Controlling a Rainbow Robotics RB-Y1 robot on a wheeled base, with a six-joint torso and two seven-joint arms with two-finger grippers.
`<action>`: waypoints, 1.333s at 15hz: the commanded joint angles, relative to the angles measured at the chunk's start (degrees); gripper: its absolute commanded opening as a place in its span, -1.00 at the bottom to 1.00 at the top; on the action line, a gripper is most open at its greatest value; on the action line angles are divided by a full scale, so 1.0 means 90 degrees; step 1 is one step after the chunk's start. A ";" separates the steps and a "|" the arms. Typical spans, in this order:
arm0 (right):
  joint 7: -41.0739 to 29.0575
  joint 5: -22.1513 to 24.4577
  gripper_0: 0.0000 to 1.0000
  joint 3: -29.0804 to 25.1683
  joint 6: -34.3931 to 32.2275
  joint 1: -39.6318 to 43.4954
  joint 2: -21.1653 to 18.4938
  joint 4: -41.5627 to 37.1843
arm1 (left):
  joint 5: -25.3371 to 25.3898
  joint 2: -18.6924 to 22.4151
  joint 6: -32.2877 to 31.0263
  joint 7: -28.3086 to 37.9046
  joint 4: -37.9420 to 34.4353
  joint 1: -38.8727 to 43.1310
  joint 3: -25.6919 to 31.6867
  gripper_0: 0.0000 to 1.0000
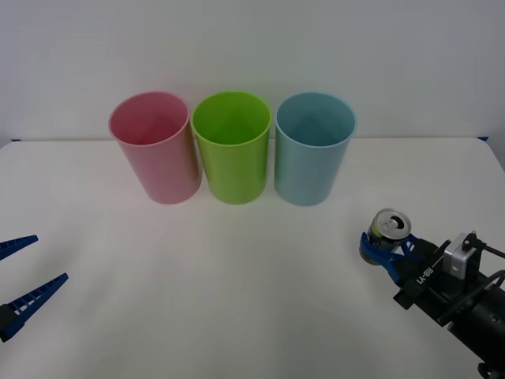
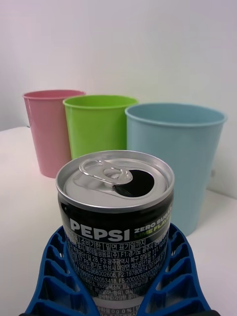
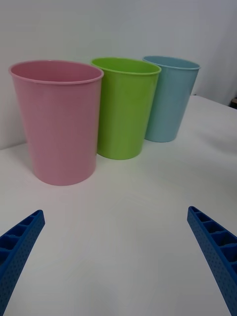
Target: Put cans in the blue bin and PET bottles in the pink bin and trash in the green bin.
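Front view, right tool (image 1: 384,246) clamping upright can (image 1: 390,227), blue bin (image 1: 313,158) beyond (path unobstructed), left tool (image 1: 24,272) spread, empty.

Bright even light, soft faint shadows beside the bins (image 1: 231,150), sharp focus, pale washed-out table (image 1: 237,300).

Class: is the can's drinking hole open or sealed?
Open. The can, held upright in the right tool, has its pull-tab lying flat beside a dark oval hole in the silvery top.
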 commanded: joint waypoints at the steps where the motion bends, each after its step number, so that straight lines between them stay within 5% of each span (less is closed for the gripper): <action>1: -0.0893 0.0443 -1.00 -0.0300 0.0112 0.0306 -0.0013 -0.1137 | 0.0000 0.0000 0.0000 0.0000 0.0000 0.0000 0.0000 1.00; 6: -0.2699 0.1439 -1.00 -0.0573 0.0434 0.0033 -0.0013 -0.2514 | 0.0000 0.0000 0.0000 0.0000 0.0000 0.0000 0.0000 1.00; 10: -0.4291 0.2640 -1.00 -0.0466 0.0659 -0.0973 -0.0013 -0.2651 | 0.0000 0.0000 0.0000 0.0000 0.0000 0.0000 0.0000 1.00; 14: -0.5404 0.3763 -1.00 -0.0075 0.0913 -0.2281 -0.0013 -0.1850 | 0.0000 0.0000 0.0000 0.0000 0.0000 0.0000 0.0000 1.00; 20: -0.5795 0.4603 -1.00 0.0081 0.1010 -0.4010 0.0221 -0.0102 | 0.0000 0.0000 0.0000 0.0000 0.0000 0.0000 0.0000 1.00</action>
